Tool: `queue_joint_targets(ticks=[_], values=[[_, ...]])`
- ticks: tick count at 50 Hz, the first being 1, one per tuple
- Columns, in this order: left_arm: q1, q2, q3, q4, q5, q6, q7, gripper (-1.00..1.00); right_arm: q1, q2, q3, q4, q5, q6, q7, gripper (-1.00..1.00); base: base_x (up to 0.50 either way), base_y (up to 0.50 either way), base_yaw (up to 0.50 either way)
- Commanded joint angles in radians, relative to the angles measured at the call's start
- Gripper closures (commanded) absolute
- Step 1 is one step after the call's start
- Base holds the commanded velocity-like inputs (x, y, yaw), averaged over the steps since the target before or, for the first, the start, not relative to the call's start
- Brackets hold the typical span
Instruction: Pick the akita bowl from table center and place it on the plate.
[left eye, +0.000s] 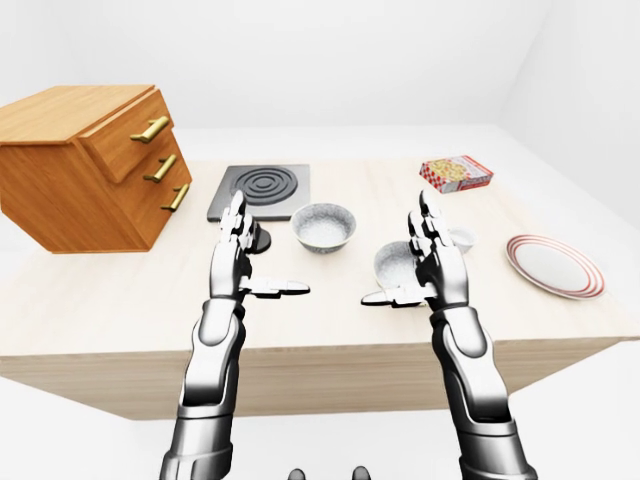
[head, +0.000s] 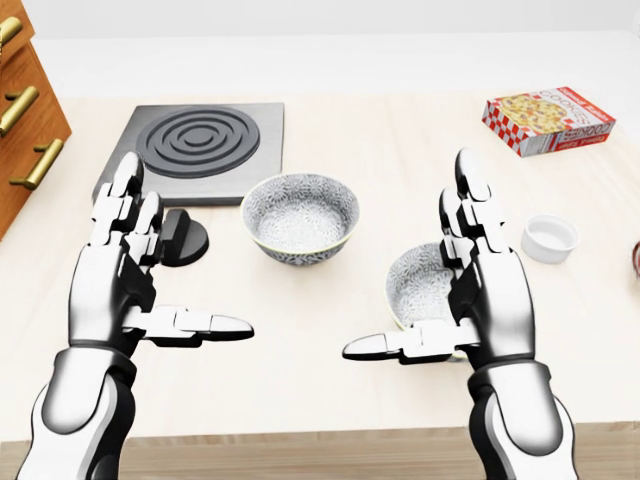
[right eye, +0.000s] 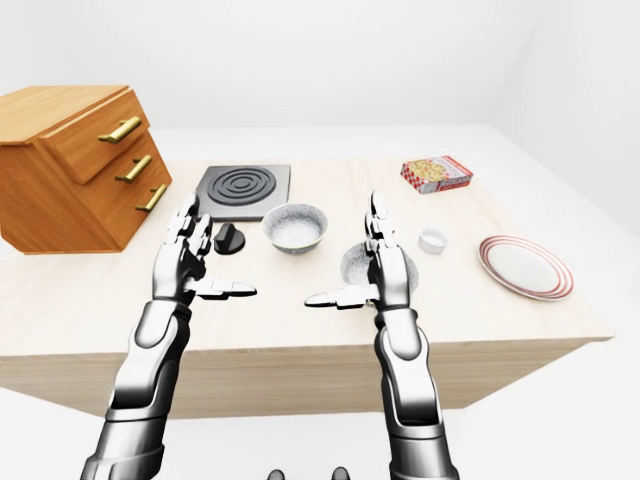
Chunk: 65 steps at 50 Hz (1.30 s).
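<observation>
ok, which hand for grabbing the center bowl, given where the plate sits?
Right, probably. The right hand is open, and the plate lies at the table's right end in the right-eye view, on that hand's side. The left hand, also open, is about as near the akita bowl, and wouldn't have to cross over.

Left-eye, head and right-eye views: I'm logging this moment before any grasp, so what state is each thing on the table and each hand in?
Center bowl: upright, empty, untouched.
Second bowl: upright, empty, partly hidden by the right hand.
Plate: flat, bare.
Small white cup: upright.
Food box: lying flat, closed.
Drawers: shut.
Left hand: open, holding nothing.
Right hand: open, holding nothing.
</observation>
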<state>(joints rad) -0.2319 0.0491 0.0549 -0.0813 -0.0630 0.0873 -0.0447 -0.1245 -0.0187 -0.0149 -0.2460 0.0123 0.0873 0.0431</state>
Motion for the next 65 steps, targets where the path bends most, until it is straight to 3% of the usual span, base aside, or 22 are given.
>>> queue_joint_targets(ticks=[1, 23, 34, 41, 57, 63, 65], values=[[-0.004, -0.001, -0.002, -0.017, -0.001, 0.000, -0.002, -1.00, 0.014, -0.001, 0.002, -0.031, 0.009, 0.000, 0.012, -1.00, -0.10, -0.50, 0.00], [0.019, -0.009, -0.010, -0.039, 0.008, 0.000, -0.005, -1.00, 0.033, -0.003, 0.004, -0.052, 0.020, 0.000, 0.042, -1.00, 0.02, -0.50, 0.00], [0.021, -0.008, -0.008, -0.032, 0.006, 0.000, -0.006, -1.00, 0.034, 0.000, 0.019, -0.044, -0.008, 0.000, 0.058, -1.00, 0.34, -0.46, 0.00], [0.021, -0.008, -0.007, -0.032, 0.004, 0.000, -0.004, -1.00, 0.028, 0.001, 0.015, -0.037, -0.014, 0.000, 0.051, -1.00, 0.43, -0.13, 0.00], [0.029, -0.004, -0.002, -0.031, 0.005, 0.000, -0.004, -1.00, 0.014, 0.004, 0.013, -0.011, -0.019, 0.000, 0.029, -1.00, 0.00, 0.00, 0.00], [-0.008, 0.037, 0.015, 0.073, 0.095, 0.000, -0.001, -1.00, 0.019, 0.005, 0.016, -0.005, -0.020, 0.000, 0.027, -1.00, 0.00, 0.00, 0.00], [-0.044, 0.072, 0.024, 0.138, 0.176, 0.000, 0.011, -1.00, 0.024, 0.005, 0.017, -0.004, -0.022, 0.000, 0.027, -1.00, 0.00, 0.00, 0.00]])
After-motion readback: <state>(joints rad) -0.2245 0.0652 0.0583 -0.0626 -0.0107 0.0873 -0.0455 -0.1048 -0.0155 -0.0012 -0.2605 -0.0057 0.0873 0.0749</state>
